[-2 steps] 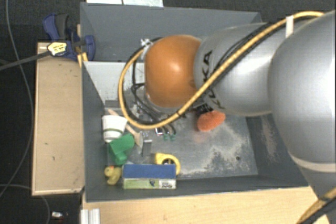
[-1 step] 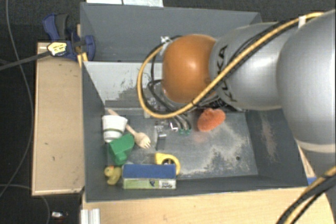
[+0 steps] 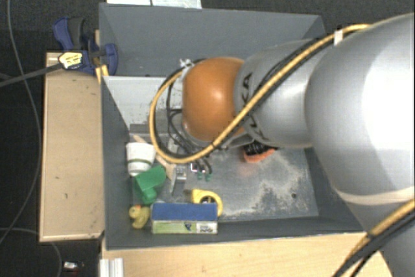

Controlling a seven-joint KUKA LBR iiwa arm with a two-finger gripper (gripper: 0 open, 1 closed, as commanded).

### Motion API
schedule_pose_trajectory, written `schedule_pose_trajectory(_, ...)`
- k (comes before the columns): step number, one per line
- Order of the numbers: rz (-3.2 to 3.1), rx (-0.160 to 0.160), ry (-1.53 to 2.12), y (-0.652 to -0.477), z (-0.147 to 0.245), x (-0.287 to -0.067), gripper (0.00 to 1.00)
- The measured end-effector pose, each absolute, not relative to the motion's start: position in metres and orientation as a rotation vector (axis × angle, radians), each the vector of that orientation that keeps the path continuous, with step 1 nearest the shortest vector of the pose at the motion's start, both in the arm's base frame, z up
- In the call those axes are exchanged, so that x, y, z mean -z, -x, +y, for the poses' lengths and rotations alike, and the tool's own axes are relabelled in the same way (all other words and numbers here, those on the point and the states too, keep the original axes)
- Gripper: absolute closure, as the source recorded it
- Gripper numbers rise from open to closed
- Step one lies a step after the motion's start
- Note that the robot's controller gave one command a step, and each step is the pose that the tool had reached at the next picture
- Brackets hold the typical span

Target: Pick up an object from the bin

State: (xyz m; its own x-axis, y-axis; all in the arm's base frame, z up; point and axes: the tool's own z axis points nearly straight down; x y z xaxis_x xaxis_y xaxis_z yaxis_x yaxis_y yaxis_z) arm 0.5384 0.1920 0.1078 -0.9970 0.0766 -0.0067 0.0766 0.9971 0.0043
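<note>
My gripper (image 3: 182, 176) hangs below the orange wrist cover, low in the front left part of the bin. It is just right of a green plastic piece (image 3: 148, 183) and just above a yellow ring-shaped thing (image 3: 209, 200). A white cylinder (image 3: 139, 156) stands to its left, above the green piece. In front of the gripper a blue block with a pale green side (image 3: 184, 218) lies along the front wall. I see nothing held in the gripper.
A small yellow thing (image 3: 137, 216) lies in the front left corner beside the blue block. An orange thing (image 3: 258, 153) peeks out from under the arm near the bin's middle. The arm covers the bin's right and back. Bare floor shows at front right.
</note>
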Motion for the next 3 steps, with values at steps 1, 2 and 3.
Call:
schedule_pose_trajectory(1,3.132,-0.005,-0.015,-0.517,0.162,-0.113,0.00)
schedule_pose_trajectory(2,3.121,-0.006,0.236,-0.528,0.161,-0.104,0.00)
schedule_pose_trajectory(3,3.126,-0.010,-0.156,-0.541,0.163,-0.101,0.00)
